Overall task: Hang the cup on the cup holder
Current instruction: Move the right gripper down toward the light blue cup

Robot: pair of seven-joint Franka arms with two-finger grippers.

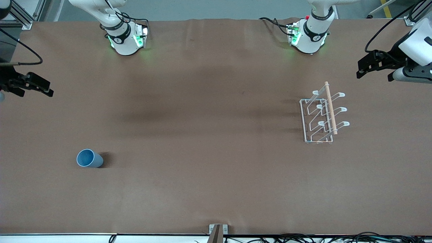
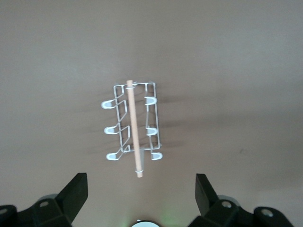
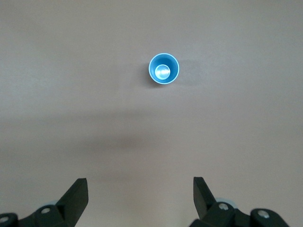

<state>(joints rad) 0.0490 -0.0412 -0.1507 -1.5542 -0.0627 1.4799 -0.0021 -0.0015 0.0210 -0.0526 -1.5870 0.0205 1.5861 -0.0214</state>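
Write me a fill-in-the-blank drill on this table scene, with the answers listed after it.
1. The cup stands upright toward the ____ arm's end of the table.
2. The cup holder has a ____ rod along its top.
3. The left gripper and the right gripper both have their fingers ____.
4. The cup is ____ to the front camera than the cup holder.

Answers: right; wooden; open; nearer

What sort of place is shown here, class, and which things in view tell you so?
Probably a robotics lab or test bench. Two robot arms are mounted at one brown-covered table, aluminium framing stands at a corner, and loose cables run along the edge. Only a cup and a rack sit on it.
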